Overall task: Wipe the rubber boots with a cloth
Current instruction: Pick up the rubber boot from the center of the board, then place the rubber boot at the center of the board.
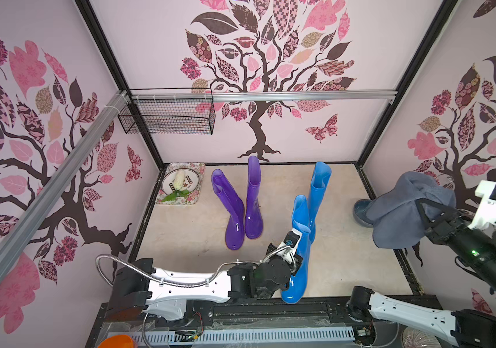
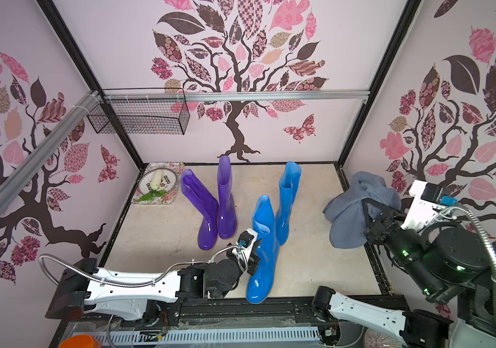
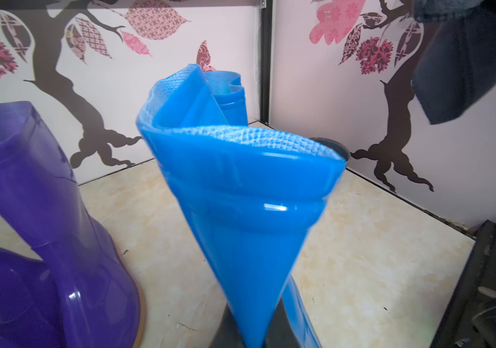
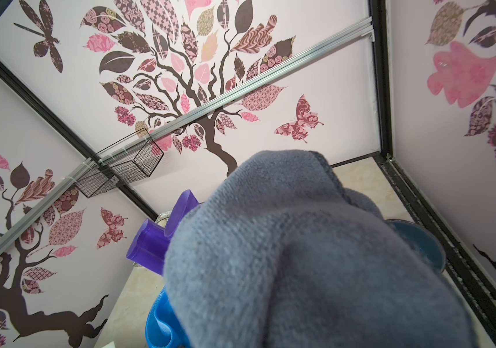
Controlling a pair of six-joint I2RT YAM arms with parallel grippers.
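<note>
Since the left gripper (image 1: 297, 263) is clamped on the shaft of the nearest blue boot (image 1: 301, 211), squashing its top into a fold, that's probably the boot getting wiped first. The right gripper (image 1: 424, 211) is pinched shut on the cloth (image 1: 397, 217), which hangs in the air well off to the side of the held boot and touches no boot. So this looks like the bring-the-cloth-over step. The next move calls for swinging it across and pressing loose terry, not fingers, onto that shaft. Count: four boots. The second blue boot (image 1: 319, 186) stands just behind the held one, a purple boot (image 1: 228, 205) and the second purple boot (image 1: 253, 195) out past the left gripper's other side. One cloth, one bowl (image 1: 361, 211) under it, one floral tray (image 1: 198, 168) in the far corner
</note>
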